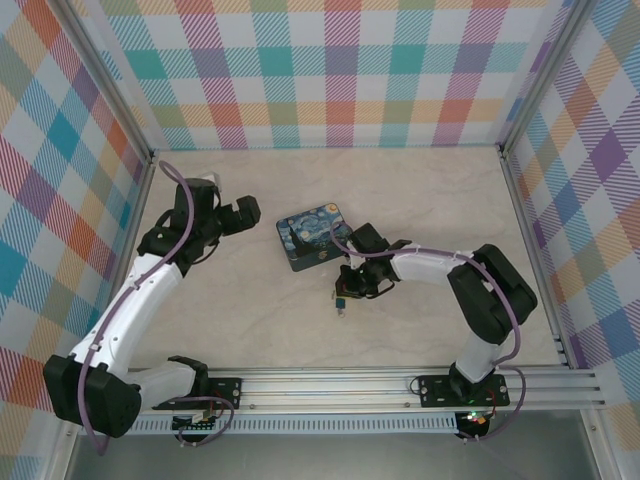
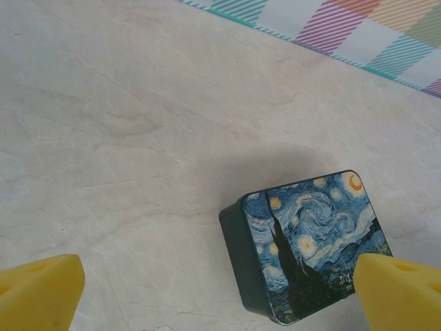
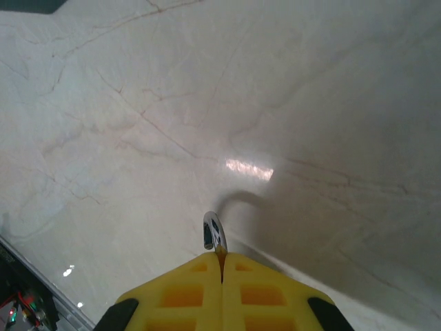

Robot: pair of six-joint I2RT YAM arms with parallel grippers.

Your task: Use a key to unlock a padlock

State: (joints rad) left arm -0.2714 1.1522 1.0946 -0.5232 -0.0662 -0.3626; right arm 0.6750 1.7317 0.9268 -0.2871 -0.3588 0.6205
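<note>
One padlock (image 3: 214, 233) juts from clamped right pincer (image 3: 221, 258).

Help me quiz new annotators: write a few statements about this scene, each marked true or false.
1. The left gripper is open. True.
2. The painted box has its lid raised. False: the lid is down.
3. The right gripper is shut, with the padlock shackle poking out past its tips. True.
4. The left gripper grips the box. False: it is apart from the box, holding nothing.
</note>
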